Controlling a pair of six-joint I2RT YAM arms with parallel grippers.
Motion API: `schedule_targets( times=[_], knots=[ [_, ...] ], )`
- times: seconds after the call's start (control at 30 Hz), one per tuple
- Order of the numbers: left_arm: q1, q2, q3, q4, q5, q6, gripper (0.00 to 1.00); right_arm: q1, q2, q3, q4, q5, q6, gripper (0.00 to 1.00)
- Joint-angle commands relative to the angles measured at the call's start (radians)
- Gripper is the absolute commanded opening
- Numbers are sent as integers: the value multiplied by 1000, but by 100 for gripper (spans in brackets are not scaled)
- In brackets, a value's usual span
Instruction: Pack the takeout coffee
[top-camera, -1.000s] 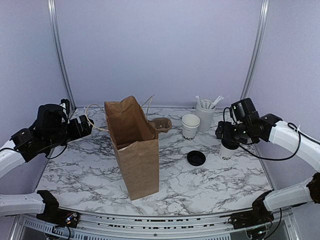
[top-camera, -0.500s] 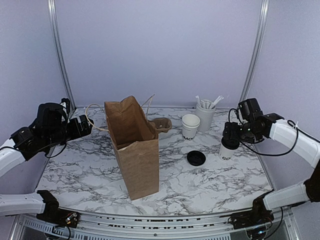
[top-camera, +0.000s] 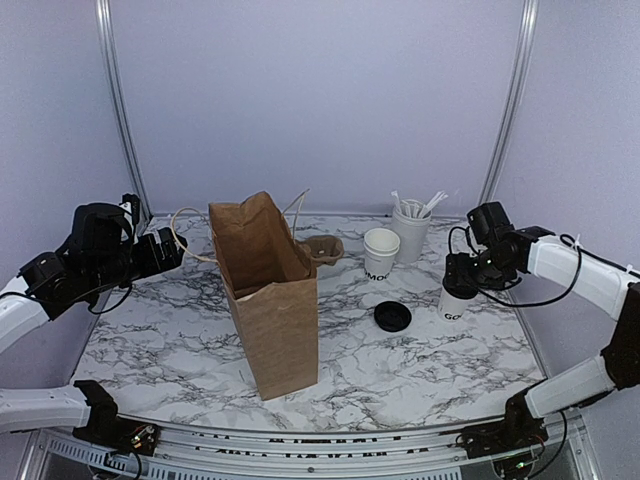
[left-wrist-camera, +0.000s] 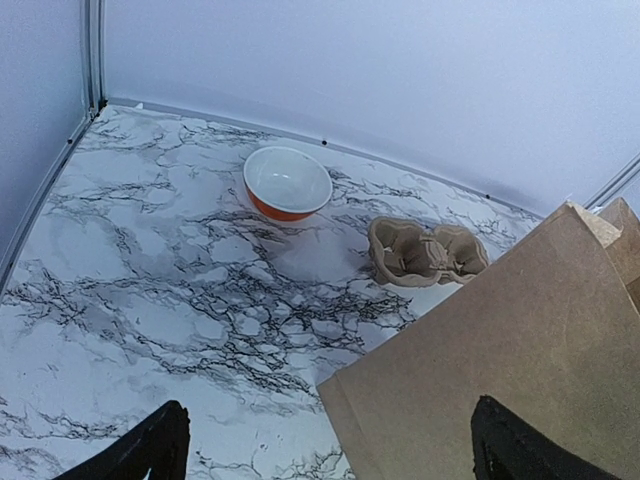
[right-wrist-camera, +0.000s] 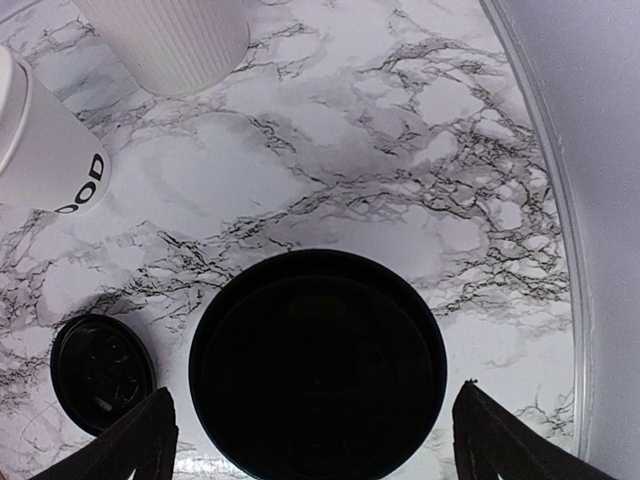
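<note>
A white paper cup with dark lettering and a black lid on it (top-camera: 452, 306) stands at the right of the marble table. My right gripper (top-camera: 461, 274) hangs straight above it, open, its fingers either side of the lid. In the right wrist view the lid (right-wrist-camera: 318, 355) fills the space between the fingertips (right-wrist-camera: 128, 448) of the right gripper (right-wrist-camera: 325, 432). A second, open white cup (top-camera: 380, 252) (right-wrist-camera: 40, 140) stands further left, with a loose black lid (top-camera: 392, 317) (right-wrist-camera: 100, 370) on the table in front of it. My left gripper (top-camera: 166, 252) (left-wrist-camera: 335, 445) is open and empty, left of the bag.
An open brown paper bag (top-camera: 268, 300) (left-wrist-camera: 520, 340) stands upright mid-table. A brown pulp carrier (top-camera: 324, 249) (left-wrist-camera: 426, 252) lies behind it. A ribbed white cup of stirrers (top-camera: 411, 228) (right-wrist-camera: 165, 40) stands at the back right. An orange bowl (left-wrist-camera: 287, 182) sits behind the bag.
My right arm's wrist has swung right and settled lower over the lidded cup. The left arm has hardly moved.
</note>
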Motion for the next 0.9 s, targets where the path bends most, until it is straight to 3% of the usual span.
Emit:
schedule_targets(
  times=[0.0,0.47,0.87],
  knots=[
    [8,-3,34,-23,10,14,99,-11,16,24,6,15,-18,92],
    [11,-1,33,-22,16,4,99,-11,43,48,-4,30,-31,81],
    [12,-1,28,-22,17,-1,99,-11,61,54,9,23,-38,80]
  ],
)
